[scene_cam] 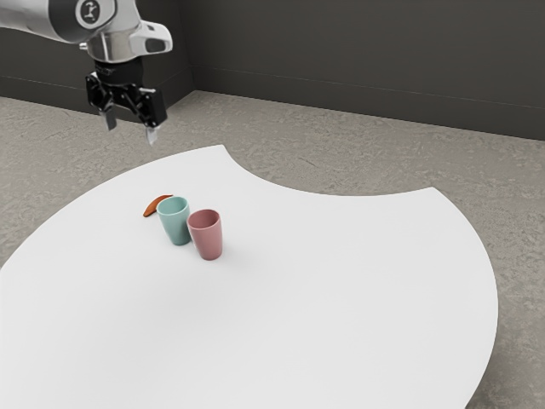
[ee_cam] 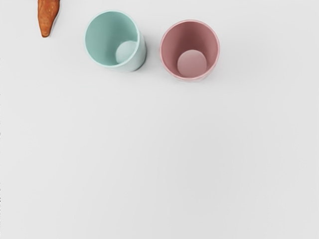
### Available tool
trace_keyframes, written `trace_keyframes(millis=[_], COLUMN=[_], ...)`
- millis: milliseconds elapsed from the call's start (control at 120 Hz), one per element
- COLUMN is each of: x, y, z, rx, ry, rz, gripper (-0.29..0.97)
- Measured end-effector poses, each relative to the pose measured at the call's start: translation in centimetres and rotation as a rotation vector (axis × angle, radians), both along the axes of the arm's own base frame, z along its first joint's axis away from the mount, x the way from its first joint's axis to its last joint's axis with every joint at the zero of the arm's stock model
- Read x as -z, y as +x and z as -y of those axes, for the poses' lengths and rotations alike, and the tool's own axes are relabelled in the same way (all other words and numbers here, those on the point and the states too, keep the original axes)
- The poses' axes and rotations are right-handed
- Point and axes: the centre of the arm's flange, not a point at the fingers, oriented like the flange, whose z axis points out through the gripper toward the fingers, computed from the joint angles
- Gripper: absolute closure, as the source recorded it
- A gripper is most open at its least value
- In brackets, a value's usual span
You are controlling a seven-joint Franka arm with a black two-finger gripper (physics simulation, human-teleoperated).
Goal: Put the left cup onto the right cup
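Black fingers [scene_cam: 151, 129] hang spread wide and empty, high up at the exterior view's left and well clear of everything on the white round bench [scene_cam: 341, 298]. Nearest below them lies a small orange, carrot-like piece [scene_cam: 155, 204], just beside the upright teal tapered cup [scene_cam: 175, 221]. This is the left cup, the one to be lifted, and it has not been touched. On its other side stands the upright pink tapered cup [scene_cam: 206, 234], the target. The wrist view shows only a narrow strip of bench between the two rims.

That narrow strip is probably the main hazard. A finger lowered on the side facing the pink cup could clip its rim and shove or tip it, while a finger on the opposite side might catch the orange piece. The teal wall also narrows toward the base, so a low or weak pinch may slip. At the drop, an off-centre or tilted release could leave the teal cup cocked on the pink rim or topple both.
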Motion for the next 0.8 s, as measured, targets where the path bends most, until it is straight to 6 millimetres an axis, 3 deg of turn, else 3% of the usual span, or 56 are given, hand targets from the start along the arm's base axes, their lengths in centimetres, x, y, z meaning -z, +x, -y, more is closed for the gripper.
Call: trace_keyframes(millis=[233,417,500,675,800], x=[0.7,1.8,3.1,7.5,8.7], y=[1.0,2.9,4.0,6.7,7.8], z=[-1.7,0.5,0.8,-1.5,-2.3], rx=[-0.028,-0.045,-0.081,-0.224,-0.315], ry=[0.004,0.032,0.037,0.041,0.038], rz=[0.017,0.038,0.036,0.044,0.086], gripper=[0.00,0.00,0.00,0.00,0.00])
